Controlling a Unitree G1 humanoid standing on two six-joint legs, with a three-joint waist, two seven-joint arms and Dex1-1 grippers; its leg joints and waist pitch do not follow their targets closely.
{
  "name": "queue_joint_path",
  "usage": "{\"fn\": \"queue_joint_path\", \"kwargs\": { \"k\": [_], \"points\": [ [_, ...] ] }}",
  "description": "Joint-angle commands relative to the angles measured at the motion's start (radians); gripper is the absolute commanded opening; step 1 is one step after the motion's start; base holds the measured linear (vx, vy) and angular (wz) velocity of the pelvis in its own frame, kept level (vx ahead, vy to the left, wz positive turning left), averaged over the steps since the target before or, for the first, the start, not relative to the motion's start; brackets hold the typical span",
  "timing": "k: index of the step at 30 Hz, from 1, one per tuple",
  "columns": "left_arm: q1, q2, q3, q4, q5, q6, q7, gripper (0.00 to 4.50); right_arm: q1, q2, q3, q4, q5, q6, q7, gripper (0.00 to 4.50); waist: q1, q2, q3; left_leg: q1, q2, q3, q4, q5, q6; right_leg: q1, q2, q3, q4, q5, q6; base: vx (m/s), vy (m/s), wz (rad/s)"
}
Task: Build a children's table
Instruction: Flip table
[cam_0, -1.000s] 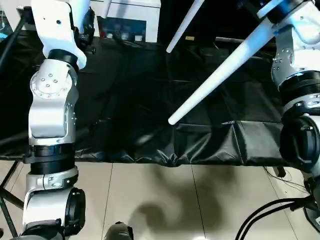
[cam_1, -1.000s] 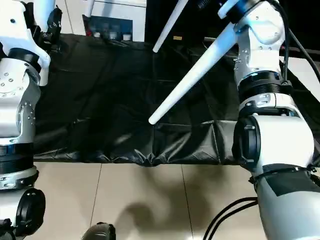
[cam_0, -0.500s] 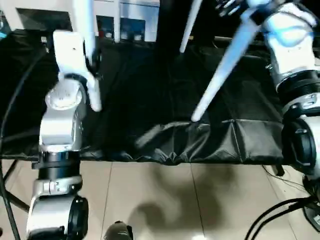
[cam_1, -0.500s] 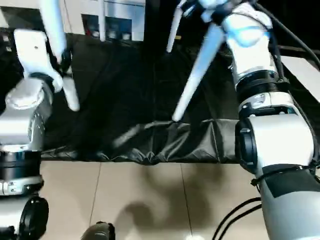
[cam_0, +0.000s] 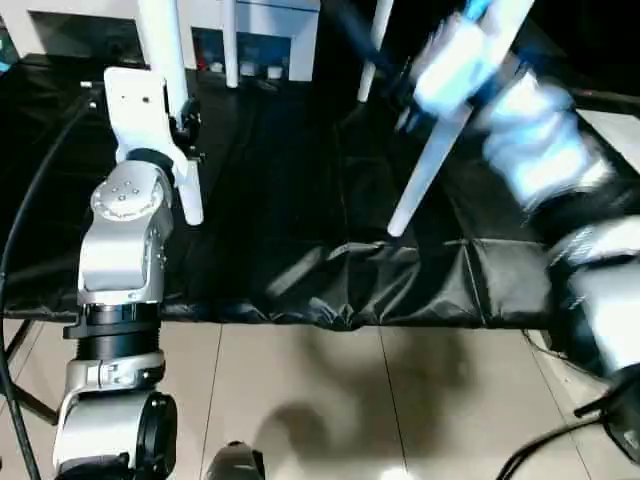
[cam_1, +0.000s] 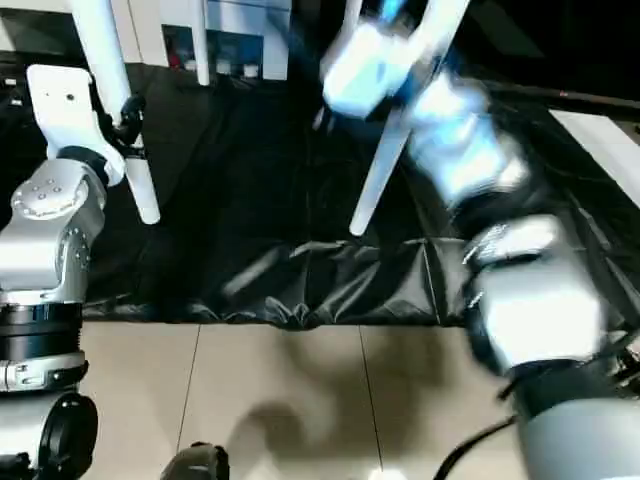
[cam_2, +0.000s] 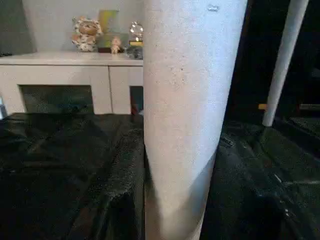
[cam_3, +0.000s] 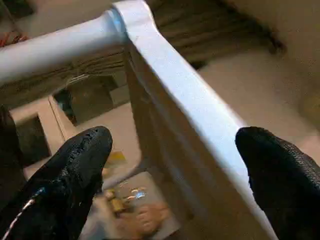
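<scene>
Currently: fitted leg (cam_0: 165, 50), long axis upright, at left over the black-draped table (cam_0: 270, 200), clamped in fingers of left gripper (cam_0: 186, 125). Table top (cam_3: 200, 115) raised far right, fitted leg (cam_0: 430, 160) hanging tip-down; right gripper (cam_3: 172, 155) straddling its rim, fingers (cam_3: 80, 160) spread wide, gripping nothing. Judged: no free socket, all four legs fitted.
</scene>
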Motion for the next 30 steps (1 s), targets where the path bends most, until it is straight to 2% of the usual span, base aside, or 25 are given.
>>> {"fn": "queue_joint_path", "kwargs": {
  "k": [1,2,3,5,7,8,9,10,11,12,14,15,16,17,19,20,21,22,23,24,25,27,30],
  "points": [
    [-0.015,0.002,-0.023,-0.047,-0.017,-0.026,-0.028,1.72,0.050,0.011,-0.006,-0.045,0.064,0.036,0.037,4.50,-0.008,0.021,-0.092,0.075,0.025,-0.021,-0.061,-0.303,-0.021,0.020,-0.030,0.019,-0.061,0.047,-0.172,0.000,0.000,0.00],
    [-0.006,0.003,-0.025,-0.047,-0.012,-0.025,-0.023,1.72,0.106,0.033,0.004,-0.075,0.092,0.056,0.059,4.50,-0.010,0.018,-0.091,0.072,0.025,-0.020,-0.060,-0.286,-0.014,0.022,-0.028,0.019,-0.059,0.071,-0.174,0.000,0.000,0.00],
    [0.000,0.005,-0.026,-0.047,-0.009,-0.025,-0.023,1.72,0.133,0.042,0.010,-0.092,0.101,0.066,0.064,4.50,-0.007,0.021,-0.089,0.073,0.026,-0.019,-0.063,-0.288,-0.013,0.019,-0.028,0.019,-0.061,0.071,-0.173,0.000,0.000,0.00],
    [0.018,0.013,-0.035,-0.047,-0.003,-0.029,-0.034,1.72,0.210,0.064,0.024,-0.143,0.123,0.097,0.072,4.50,-0.009,0.022,-0.088,0.073,0.027,-0.022,-0.068,-0.311,-0.022,0.018,-0.029,0.018,-0.063,0.042,-0.169,0.000,0.000,0.00],
    [0.044,0.017,-0.029,-0.054,-0.004,-0.019,-0.034,2.42,0.292,0.086,0.035,-0.209,0.174,0.153,0.102,4.50,-0.010,0.021,-0.083,0.078,0.029,-0.023,-0.076,-0.369,-0.038,0.015,-0.031,0.020,-0.072,-0.031,-0.158,0.000,0.000,0.00],
    [0.055,0.019,-0.025,-0.059,-0.006,-0.011,-0.032,2.42,0.327,0.094,0.038,-0.243,0.194,0.184,0.117,4.50,-0.014,0.021,-0.081,0.075,0.029,-0.024,-0.079,-0.391,-0.046,0.014,-0.031,0.020,-0.074,-0.058,-0.154,0.000,0.000,0.00],
    [0.075,0.022,-0.017,-0.068,-0.009,-0.004,-0.031,2.42,0.373,0.105,0.037,-0.293,0.224,0.231,0.126,4.50,-0.015,0.016,-0.081,0.078,0.030,-0.026,-0.084,-0.424,-0.056,0.015,-0.032,0.020,-0.080,-0.104,-0.145,0.000,0.000,0.00],
    [0.075,0.022,-0.017,-0.068,-0.009,-0.004,-0.031,2.48,0.373,0.105,0.037,-0.293,0.224,0.231,0.126,4.50,-0.018,0.016,-0.079,0.077,0.030,-0.027,-0.087,-0.445,-0.067,0.013,-0.034,0.021,-0.083,-0.134,-0.138,0.000,0.000,0.00],
    [0.097,0.032,-0.015,-0.079,-0.008,0.002,-0.036,2.48,0.417,0.117,0.032,-0.346,0.257,0.290,0.135,4.50,-0.021,0.012,-0.078,0.076,0.029,-0.027,-0.088,-0.454,-0.069,0.013,-0.032,0.021,-0.086,-0.152,-0.133,0.000,0.000,0.00],
    [0.110,0.038,-0.016,-0.086,-0.006,0.005,-0.040,2.77,0.443,0.124,0.027,-0.382,0.279,0.329,0.142,4.50,-0.021,0.014,-0.076,0.078,0.028,-0.027,-0.090,-0.481,-0.077,0.009,-0.035,0.023,-0.091,-0.196,-0.124,0.000,0.000,0.00],
    [0.145,0.046,-0.009,-0.112,-0.016,0.015,-0.055,2.85,0.505,0.137,0.018,-0.483,0.334,0.435,0.152,4.50,-0.025,0.012,-0.075,0.076,0.029,-0.028,-0.094,-0.491,-0.084,0.008,-0.037,0.025,-0.095,-0.224,-0.112,0.000,0.000,0.00],
    [0.167,0.051,-0.009,-0.131,-0.017,0.021,-0.061,2.85,0.531,0.135,0.019,-0.525,0.345,0.480,0.151,4.50,-0.028,0.006,-0.075,0.079,0.029,-0.028,-0.093,-0.500,-0.087,0.005,-0.037,0.025,-0.098,-0.241,-0.110,0.000,0.000,0.00],
    [0.234,0.061,-0.003,-0.186,-0.019,0.041,-0.073,2.89,0.603,0.127,0.024,-0.642,0.369,0.599,0.144,4.50,-0.029,0.006,-0.073,0.075,0.031,-0.029,-0.097,-0.463,-0.082,0.012,-0.035,0.027,-0.095,-0.214,-0.107,0.000,0.000,0.00],
    [0.265,0.065,0.000,-0.211,-0.020,0.051,-0.075,3.20,0.636,0.123,0.026,-0.699,0.375,0.655,0.140,4.50,-0.030,0.007,-0.070,0.071,0.032,-0.029,-0.101,-0.462,-0.082,0.010,-0.036,0.026,-0.096,-0.215,-0.105,0.000,0.000,0.00],
    [0.346,0.070,0.017,-0.263,-0.023,0.041,-0.080,3.29,0.707,0.120,0.022,-0.817,0.419,0.767,0.120,4.50,-0.037,0.002,-0.070,0.073,0.029,-0.029,-0.102,-0.491,-0.094,0.009,-0.037,0.027,-0.104,-0.279,-0.085,0.000,0.000,0.00],
    [0.378,0.063,0.029,-0.287,-0.033,0.036,-0.081,3.29,0.735,0.121,0.015,-0.859,0.433,0.804,0.104,4.50,-0.038,0.003,-0.068,0.073,0.028,-0.029,-0.102,-0.500,-0.097,0.006,-0.038,0.028,-0.107,-0.293,-0.079,0.000,0.000,0.00],
    [0.450,0.028,0.063,-0.342,-0.090,0.018,-0.099,3.32,0.787,0.117,-0.004,-0.930,0.449,0.859,0.072,4.50,-0.040,0.005,-0.067,0.077,0.028,-0.030,-0.102,-0.523,-0.106,0.001,-0.038,0.029,-0.111,-0.323,-0.074,0.000,0.000,0.00],
    [0.465,0.019,0.071,-0.353,-0.102,0.012,-0.102,3.43,0.798,0.116,-0.008,-0.943,0.450,0.869,0.066,4.50,-0.042,0.002,-0.063,0.075,0.031,-0.032,-0.108,-0.543,-0.116,0.002,-0.039,0.028,-0.115,-0.338,-0.075,0.000,0.000,0.00],
    [0.509,-0.005,0.087,-0.387,-0.139,-0.003,-0.112,3.58,0.830,0.113,-0.018,-0.987,0.456,0.912,0.052,4.50,-0.044,0.005,-0.061,0.079,0.029,-0.032,-0.106,-0.576,-0.124,-0.005,-0.038,0.027,-0.120,-0.371,-0.071,0.000,0.000,0.00],
    [0.526,-0.015,0.092,-0.401,-0.155,-0.006,-0.118,3.58,0.841,0.111,-0.022,-1.002,0.461,0.931,0.047,4.50,-0.045,0.007,-0.060,0.092,0.028,-0.034,-0.103,-0.630,-0.135,-0.013,-0.038,0.028,-0.129,-0.415,-0.064,0.000,0.000,0.00],
    [0.592,-0.048,0.089,-0.476,-0.182,-0.028,-0.118,3.58,0.888,0.113,-0.044,-1.058,0.485,1.012,0.019,4.50,-0.048,0.007,-0.057,0.093,0.027,-0.037,-0.104,-0.665,-0.143,-0.014,-0.037,0.027,-0.134,-0.446,-0.058,0.000,0.000,0.00],
    [0.614,-0.060,0.085,-0.508,-0.180,-0.016,-0.106,3.58,0.907,0.113,-0.053,-1.079,0.509,1.036,0.010,4.50,-0.051,0.009,-0.055,0.091,0.030,-0.042,-0.112,-0.683,-0.148,-0.010,-0.035,0.025,-0.135,-0.441,-0.053,0.000,0.000,0.00],
    [0.680,-0.063,0.026,-0.605,-0.163,0.028,-0.099,3.58,0.968,0.099,-0.071,-1.159,0.530,1.102,0.009,4.50,-0.058,0.008,-0.050,0.092,0.028,-0.046,-0.113,-0.723,-0.157,-0.012,-0.034,0.022,-0.143,-0.481,-0.041,0.000,0.000,0.00]
  ]
}}
